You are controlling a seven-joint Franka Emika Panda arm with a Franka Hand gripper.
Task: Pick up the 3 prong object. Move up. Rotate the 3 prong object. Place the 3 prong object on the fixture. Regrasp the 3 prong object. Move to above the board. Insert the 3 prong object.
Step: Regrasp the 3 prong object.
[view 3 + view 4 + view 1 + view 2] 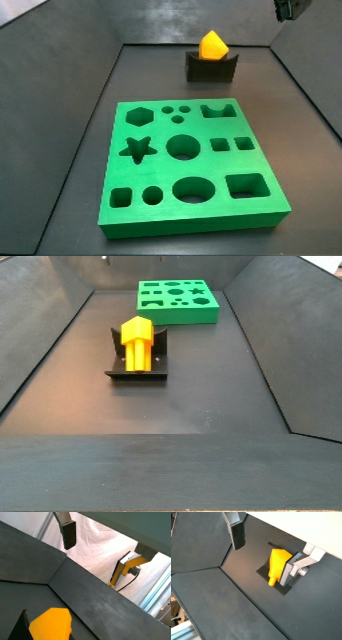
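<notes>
Fingers (pixel 236 534): two flat silver plates with dark pads, standing wide apart, nothing between them; one dark pad clear in both wrist views, the second finger (pixel 295 568) seen right of centre in both.
Gripper (pixel 264 552): empty, hanging above the dark tray floor, apart from the fixture, touching nothing; in a side view only a small dark part of it (pixel 286 9) visible at the upper corner, high above the far end of the tray.
3 prong object (pixel 278 564): orange-yellow block, resting on the fixture, not held; in a side view (pixel 213 44) standing out of the fixture's top with the tapered end up; in a side view (pixel 136 340) seen along its length on the bracket; prongs too small to tell.
Fixture (pixel 211 67): dark block on a base plate (pixel 135 373), on the tray floor near the far wall, well apart from the board.
Board (pixel 194 165): bright green rectangular slab lying flat on the tray floor, with cutouts such as star, hexagon, circles, squares and three small holes, all empty; also seen at the far end in a side view (pixel 177 301).
Tray floor (pixel 201 396): dark grey, with sloped walls around.
</notes>
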